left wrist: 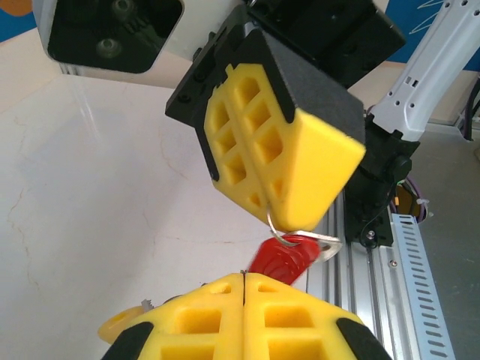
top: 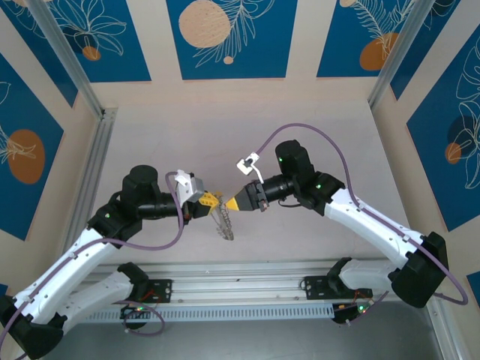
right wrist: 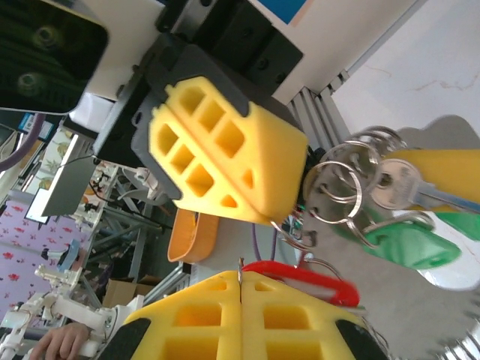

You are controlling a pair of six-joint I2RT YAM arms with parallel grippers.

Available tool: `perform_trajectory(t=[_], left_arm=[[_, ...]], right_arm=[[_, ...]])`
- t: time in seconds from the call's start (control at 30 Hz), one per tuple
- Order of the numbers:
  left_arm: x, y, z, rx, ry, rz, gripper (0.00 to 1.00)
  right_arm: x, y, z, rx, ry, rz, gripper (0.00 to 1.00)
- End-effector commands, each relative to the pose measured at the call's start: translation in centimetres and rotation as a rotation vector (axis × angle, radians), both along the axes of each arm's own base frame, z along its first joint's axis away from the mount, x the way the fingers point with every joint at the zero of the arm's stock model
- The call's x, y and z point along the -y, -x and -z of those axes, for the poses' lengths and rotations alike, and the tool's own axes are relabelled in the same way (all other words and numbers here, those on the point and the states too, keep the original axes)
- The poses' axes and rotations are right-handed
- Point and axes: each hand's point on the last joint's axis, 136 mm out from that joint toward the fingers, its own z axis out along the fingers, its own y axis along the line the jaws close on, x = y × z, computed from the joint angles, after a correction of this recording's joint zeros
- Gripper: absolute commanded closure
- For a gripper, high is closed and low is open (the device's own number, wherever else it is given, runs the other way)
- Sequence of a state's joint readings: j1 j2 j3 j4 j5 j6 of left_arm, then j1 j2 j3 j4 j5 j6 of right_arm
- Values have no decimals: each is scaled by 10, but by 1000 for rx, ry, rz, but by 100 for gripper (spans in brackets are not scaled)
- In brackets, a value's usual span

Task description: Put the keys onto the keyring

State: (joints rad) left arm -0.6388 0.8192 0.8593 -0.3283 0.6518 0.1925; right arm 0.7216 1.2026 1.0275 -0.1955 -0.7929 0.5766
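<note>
Looks mid-threading rather than done: finds left gripper [top: 215, 200] and right gripper [top: 235, 204] both clamped shut, tip to tip above the table [top: 225, 135], with the red-headed key [left wrist: 281, 259] nipped between them at a wire coil [left wrist: 300, 238] of the dangling keyring [top: 225, 223], fully threaded or not impossible to tell.

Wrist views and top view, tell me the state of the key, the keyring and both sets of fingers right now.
Left fingers: shut.
Right fingers: shut.
Red key: held in the air where the two pairs meet; which pair grips it, and whether it is threaded, cannot tell.
Keyring: dangling slack below that meeting point.
Green tag: hanging on the keyring.
</note>
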Motion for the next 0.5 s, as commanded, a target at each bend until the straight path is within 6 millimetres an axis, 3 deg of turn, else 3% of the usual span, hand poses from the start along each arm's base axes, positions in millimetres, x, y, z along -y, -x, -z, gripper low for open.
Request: perform_trajectory(t=[0.0, 0.17, 0.3, 0.47], left_arm=[[1, -4, -33, 91, 61, -8, 100], [2, -10, -47, 132, 38, -18, 100], [3, -12, -65, 194, -1, -11, 100], [9, -14, -72, 216, -10, 20, 100]], right_arm=[[-1, 4, -17, 9, -31, -38, 100], [3, -3, -31, -6, -70, -57, 100], [9, -3, -28, -49, -51, -119, 100], [14, 2, -56, 10, -124, -177, 100]])
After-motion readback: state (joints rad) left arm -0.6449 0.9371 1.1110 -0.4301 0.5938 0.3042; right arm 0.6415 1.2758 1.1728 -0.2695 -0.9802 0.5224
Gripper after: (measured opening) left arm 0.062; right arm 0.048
